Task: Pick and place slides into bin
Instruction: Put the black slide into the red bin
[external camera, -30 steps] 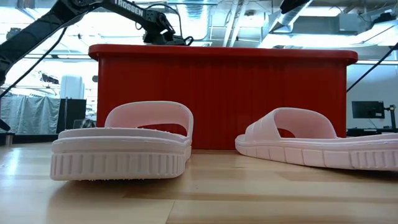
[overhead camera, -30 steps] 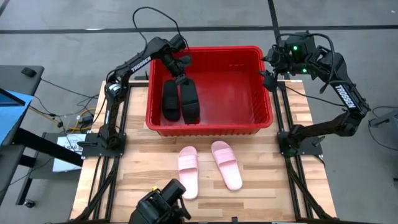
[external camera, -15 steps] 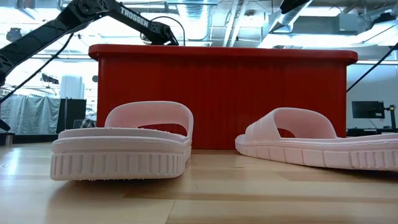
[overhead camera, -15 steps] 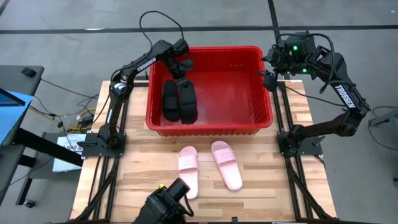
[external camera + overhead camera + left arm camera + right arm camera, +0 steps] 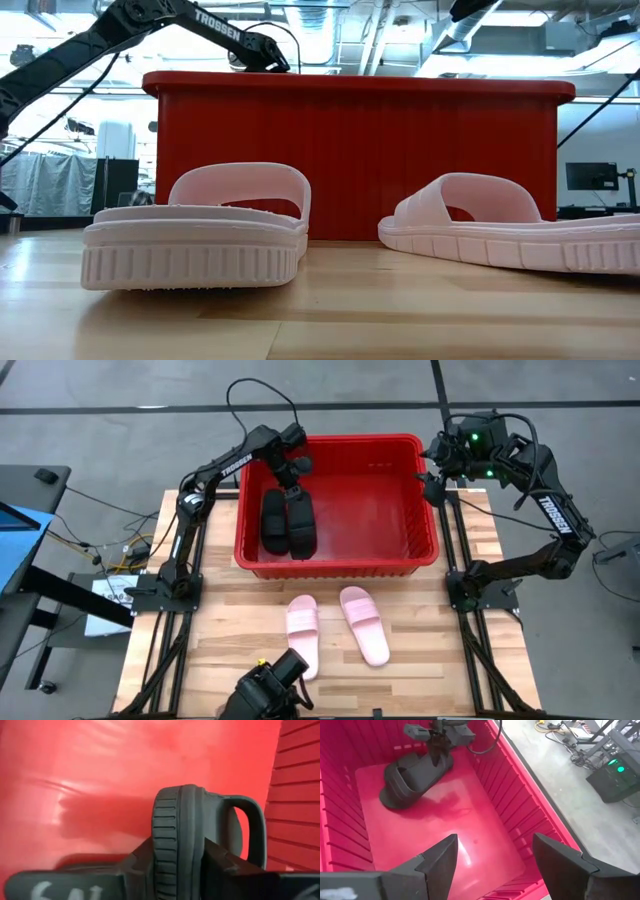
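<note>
The red bin [image 5: 340,568] stands at the table's far middle. One black slide [image 5: 272,520] lies on the bin's floor at its left. My left gripper [image 5: 290,485] reaches into the bin and is shut on the second black slide [image 5: 301,525], right beside the first. Two light pink slides [image 5: 303,635] [image 5: 363,624] lie soles down on the table in front of the bin; they also show in the low view [image 5: 195,235] [image 5: 510,230]. My right gripper [image 5: 432,478] hangs open and empty by the bin's far right corner. My left gripper pinches the black slide's sole [image 5: 176,845] between its two fingers [image 5: 142,865], at the end away from the strap [image 5: 247,827]. The fingers come from above and the far side, slanting down. The slide stands on its side edge; its strap end appears to rest on the bin's floor [image 5: 400,790].
The bin's right half [image 5: 385,510] has a bare floor. Bare wooden table [image 5: 230,630] lies on both sides of the pink slides. A dark camera mount [image 5: 265,690] sits at the table's near edge.
My left gripper has gone down into the bin and a little toward the table's left with the black slide. The slide has turned more onto its side edge and now sits close against the other black slide. Over the last half second it has kept still.
</note>
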`<state>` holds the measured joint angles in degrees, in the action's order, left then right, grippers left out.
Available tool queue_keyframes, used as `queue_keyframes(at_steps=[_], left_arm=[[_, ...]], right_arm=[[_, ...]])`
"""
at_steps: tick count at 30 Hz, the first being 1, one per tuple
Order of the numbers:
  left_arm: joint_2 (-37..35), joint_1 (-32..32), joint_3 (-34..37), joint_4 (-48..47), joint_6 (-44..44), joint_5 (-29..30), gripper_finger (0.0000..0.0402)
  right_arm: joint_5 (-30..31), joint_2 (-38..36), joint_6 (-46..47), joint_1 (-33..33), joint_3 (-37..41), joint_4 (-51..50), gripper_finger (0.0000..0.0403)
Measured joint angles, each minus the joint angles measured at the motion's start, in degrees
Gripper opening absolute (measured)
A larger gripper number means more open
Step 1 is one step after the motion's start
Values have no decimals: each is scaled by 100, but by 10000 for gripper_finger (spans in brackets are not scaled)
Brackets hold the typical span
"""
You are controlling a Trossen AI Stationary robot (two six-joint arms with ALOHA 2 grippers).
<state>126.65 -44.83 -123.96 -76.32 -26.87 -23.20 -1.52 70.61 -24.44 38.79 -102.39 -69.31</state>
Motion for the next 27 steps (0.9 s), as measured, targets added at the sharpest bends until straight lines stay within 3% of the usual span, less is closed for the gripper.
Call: queue_keyframes(at_steps=[19, 27], left_arm=[[0, 56, 0, 132, 234, 183, 98], [0, 130, 0, 321, 232, 595, 149]], right_arm=[[-2, 0, 3, 0, 0, -5, 249], [-4, 0, 3, 0, 0, -7, 249]])
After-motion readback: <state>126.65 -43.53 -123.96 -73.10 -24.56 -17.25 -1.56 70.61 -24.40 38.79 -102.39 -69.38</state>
